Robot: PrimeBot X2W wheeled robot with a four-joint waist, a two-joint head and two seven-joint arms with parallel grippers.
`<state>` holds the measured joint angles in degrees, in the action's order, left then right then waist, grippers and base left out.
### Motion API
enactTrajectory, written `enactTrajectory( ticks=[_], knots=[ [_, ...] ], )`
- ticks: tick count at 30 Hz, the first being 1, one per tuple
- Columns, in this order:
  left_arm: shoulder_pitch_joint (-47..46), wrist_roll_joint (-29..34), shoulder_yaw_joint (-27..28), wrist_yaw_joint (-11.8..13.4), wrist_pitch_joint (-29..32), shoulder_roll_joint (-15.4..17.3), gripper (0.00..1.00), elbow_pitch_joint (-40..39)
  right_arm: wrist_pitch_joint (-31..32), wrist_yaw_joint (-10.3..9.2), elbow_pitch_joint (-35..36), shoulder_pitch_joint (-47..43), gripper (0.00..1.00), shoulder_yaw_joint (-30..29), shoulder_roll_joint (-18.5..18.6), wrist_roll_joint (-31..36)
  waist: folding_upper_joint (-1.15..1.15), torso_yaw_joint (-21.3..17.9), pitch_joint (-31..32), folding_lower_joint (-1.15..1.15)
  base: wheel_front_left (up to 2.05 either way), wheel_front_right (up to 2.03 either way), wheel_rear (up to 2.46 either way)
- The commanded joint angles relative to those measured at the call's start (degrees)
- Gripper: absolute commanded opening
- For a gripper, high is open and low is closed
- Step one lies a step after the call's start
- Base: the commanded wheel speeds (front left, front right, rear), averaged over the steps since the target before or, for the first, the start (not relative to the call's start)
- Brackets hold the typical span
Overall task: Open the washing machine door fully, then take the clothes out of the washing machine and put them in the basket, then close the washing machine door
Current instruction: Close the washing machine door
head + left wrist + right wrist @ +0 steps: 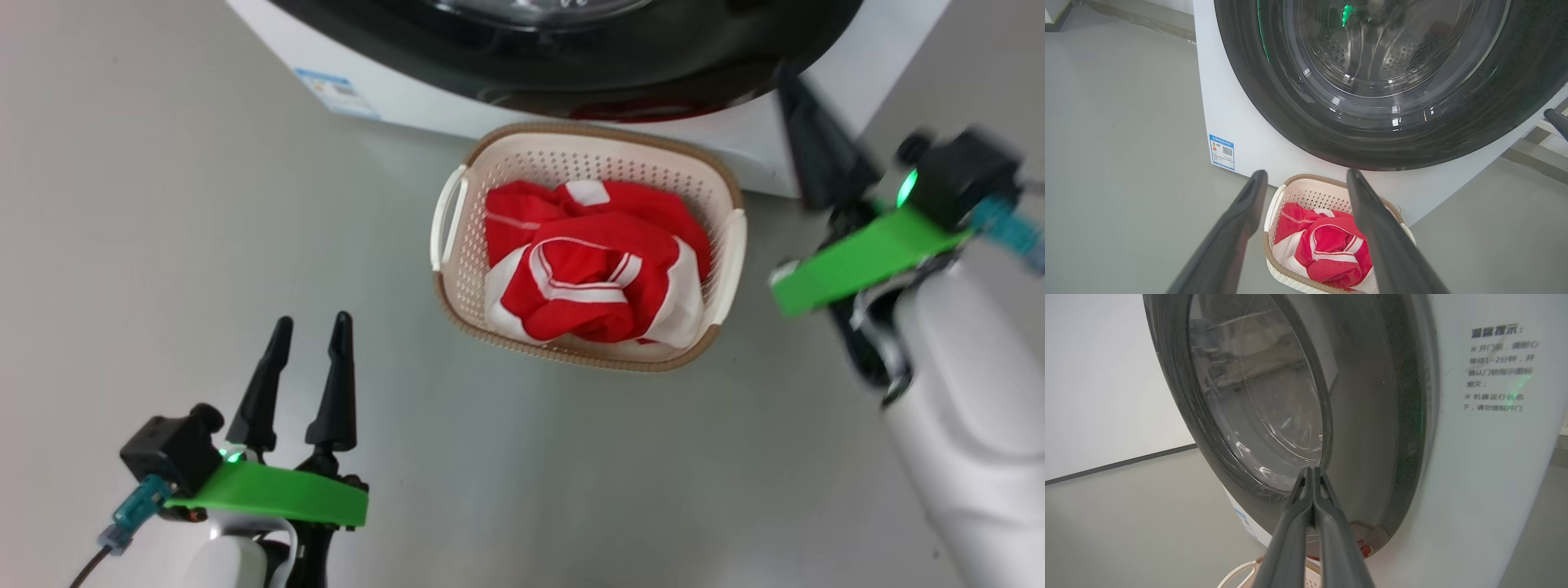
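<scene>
Head view: left gripper (313, 320) sits lowest in frame over bare grey floor (163, 245), jaws spread apart, nothing between them, touching nothing. Left wrist view confirms it: left gripper (1306, 173) fingers (1241, 220) stand wide with an empty gap.

Next out: the basket (522, 155) stands on the floor, well apart from the left fingertips and just in front of the washing machine (424, 90). The clothes (596, 269) lie inside it, a bunched red and white pile below the rim. Same from the left wrist: basket (1274, 253) with clothes (1327, 245) in it, framed between the two fingers.

Right gripper (788, 86) is blurred at the upper right, pointing at the lower right edge of the washing machine door (612, 65). Right wrist view: right gripper (1312, 469) jaws are clenched flat together, gripping nothing. Tips sit at the edge of the glass bowl of the door (1180, 396); contact with it I cannot tell.

Farthest: door (1274, 102) lies against the white front, perforated drum (1372, 53) visible through the glass. Whether it is latched I cannot tell. Blue label (1222, 152) at the washer's lower left corner, printed notice (1498, 367) on the front beside the door.
</scene>
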<state>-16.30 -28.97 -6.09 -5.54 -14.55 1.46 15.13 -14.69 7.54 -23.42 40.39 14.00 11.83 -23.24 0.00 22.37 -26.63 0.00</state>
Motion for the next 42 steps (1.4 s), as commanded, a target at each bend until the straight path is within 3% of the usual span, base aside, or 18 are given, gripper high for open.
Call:
enactTrajectory(
  ticks=[1, 2, 3, 4, 28, 42],
  knots=[
    [1.1, 0.9, 2.6, -0.2, -0.4, 1.4, 1.0, -0.8, -0.3, -0.05, 1.7, -2.7, 0.32, 1.7, -1.5, -0.4, 0.0, -2.0, 2.3, 0.0, 0.0, 0.0, 0.0],
    [1.3, 1.4, 3.0, -0.3, -0.4, 1.4, 1.0, -0.6, -0.3, -0.05, 1.8, -4.0, 0.45, 2.2, -1.6, -0.5, 0.0, -2.5, 2.8, 0.0, 0.0, 0.0, 0.0],
    [1.5, 2.1, 3.4, -0.4, -0.4, 1.4, 1.0, -0.5, -0.3, -0.05, 1.9, -5.4, 0.8, 2.4, -1.7, -0.6, 0.0, -3.0, 3.4, 0.0, 0.0, 0.0, 0.0],
    [1.7, 2.7, 3.8, -0.5, -0.4, 1.4, 1.0, -0.3, -0.3, -0.05, 2.0, -6.6, 1.0, 2.5, -1.9, -0.7, 0.0, -3.5, 3.9, 0.0, 0.0, 0.0, 0.0],
    [6.9, 12.7, 8.1, -1.9, -0.4, 1.4, 1.0, -0.6, -0.3, -0.05, 7.8, -30.9, 1.0, -7.2, -4.9, -0.8, 0.0, -16.0, 14.9, 0.0, 0.0, 0.0, 0.0],
    [10.3, 14.0, 7.8, -1.9, -0.4, 2.9, 1.0, -3.1, -0.3, -0.05, 11.2, -38.9, 1.0, -12.9, -5.3, -0.6, 0.0, -19.7, 18.7, 0.0, 0.0, 0.0, 0.0]
  ],
)
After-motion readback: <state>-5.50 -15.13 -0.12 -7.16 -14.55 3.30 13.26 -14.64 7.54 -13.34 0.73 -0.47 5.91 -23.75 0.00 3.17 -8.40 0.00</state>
